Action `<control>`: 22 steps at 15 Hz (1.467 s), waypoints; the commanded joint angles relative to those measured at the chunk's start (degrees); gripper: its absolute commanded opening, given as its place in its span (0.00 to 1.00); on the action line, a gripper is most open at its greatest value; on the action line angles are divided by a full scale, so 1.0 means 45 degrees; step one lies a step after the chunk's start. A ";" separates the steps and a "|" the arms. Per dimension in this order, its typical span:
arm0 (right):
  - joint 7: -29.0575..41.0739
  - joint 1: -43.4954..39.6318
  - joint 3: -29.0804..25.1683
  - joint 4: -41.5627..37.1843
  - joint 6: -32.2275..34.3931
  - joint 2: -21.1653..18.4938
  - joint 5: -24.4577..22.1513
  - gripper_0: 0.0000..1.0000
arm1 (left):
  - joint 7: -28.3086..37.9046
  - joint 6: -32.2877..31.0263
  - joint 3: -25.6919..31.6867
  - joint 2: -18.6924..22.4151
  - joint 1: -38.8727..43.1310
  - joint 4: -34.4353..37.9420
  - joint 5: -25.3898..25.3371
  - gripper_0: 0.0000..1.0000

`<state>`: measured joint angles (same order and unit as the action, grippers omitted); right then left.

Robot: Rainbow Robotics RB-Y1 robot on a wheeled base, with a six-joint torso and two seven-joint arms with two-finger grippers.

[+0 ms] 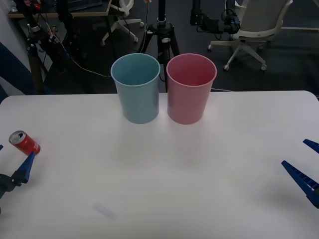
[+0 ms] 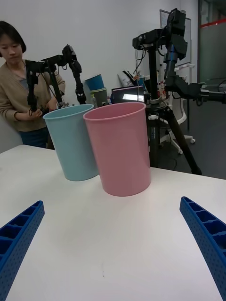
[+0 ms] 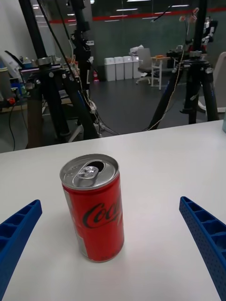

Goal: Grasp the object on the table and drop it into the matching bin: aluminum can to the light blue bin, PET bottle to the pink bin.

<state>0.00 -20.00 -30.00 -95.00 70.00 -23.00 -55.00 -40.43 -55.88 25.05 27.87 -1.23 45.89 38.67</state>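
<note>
Standing upright on the table [image 1: 164, 169], the aluminum can [image 3: 94, 207] sits just ahead of the left gripper [image 3: 113, 254], between its widely spread blue fingers [image 3: 205, 237] and apart from both. The right gripper [image 2: 113, 249] rests low at the table's right edge, its fingers [image 2: 19, 233] likewise spread around nothing, with the pink bin [image 2: 120, 148] straight ahead of it and the light blue bin [image 2: 70, 141] just beyond the pink one.

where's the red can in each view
Front view: red can at the table's far left edge, beside the left gripper.
Left wrist view: can centre frame, upright, between the open blue fingers.
Right wrist view: not in it.
Shared landmark: the white table.
</note>
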 commanded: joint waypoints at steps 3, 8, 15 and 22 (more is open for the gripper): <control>0.0000 0.0000 0.0000 0.0000 0.0000 0.0000 0.0000 1.00 | -0.0116 0.0289 -0.0079 0.0135 -0.0469 -0.0646 -0.0059 1.00; 0.0000 0.0000 0.0000 0.0000 0.0000 0.0000 0.0000 1.00 | -0.0097 0.1520 -0.0626 0.0096 -0.1035 -0.0666 -0.0274 1.00; 0.0000 0.0000 0.0000 0.0000 0.0000 0.0000 0.0000 1.00 | 0.0118 0.2594 -0.1192 0.0116 -0.1484 -0.0666 -0.0547 1.00; 0.0000 0.0000 0.0000 0.0000 0.0000 0.0000 0.0000 1.00 | 0.0411 0.3473 -0.1446 0.0116 -0.1914 -0.0666 -0.0547 1.00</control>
<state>0.00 -20.00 -30.00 -95.00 70.00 -23.00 -55.00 -38.74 -40.65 18.63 28.39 -9.63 42.95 36.25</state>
